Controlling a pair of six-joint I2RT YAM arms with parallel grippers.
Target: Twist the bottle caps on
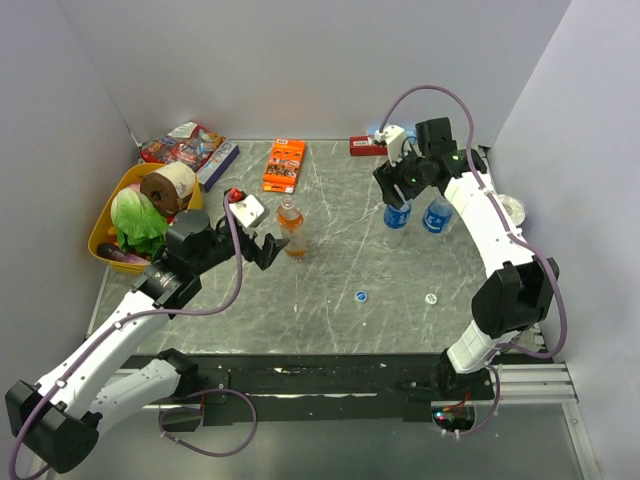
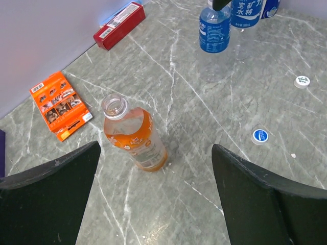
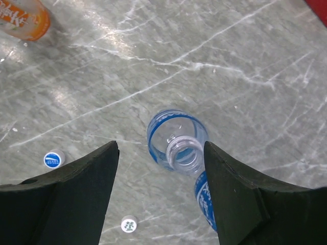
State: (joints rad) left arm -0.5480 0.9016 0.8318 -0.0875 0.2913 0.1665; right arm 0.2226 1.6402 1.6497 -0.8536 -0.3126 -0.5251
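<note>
L gripper: I see the jaws spread wide, nothing in them.
Orange bottle: upright, uncapped, just beside L gripper, left of centre on table.
R gripper: jaws apart, empty, over the open blue-label bottle.
2nd blue-label bottle: alongside, nr right edge.
Caps: blue cap & whitish cap loose, toward near edge.

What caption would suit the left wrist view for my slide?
Open left gripper faces an uncapped orange-drink bottle, with a blue cap and a white cap loose on the table.
</note>
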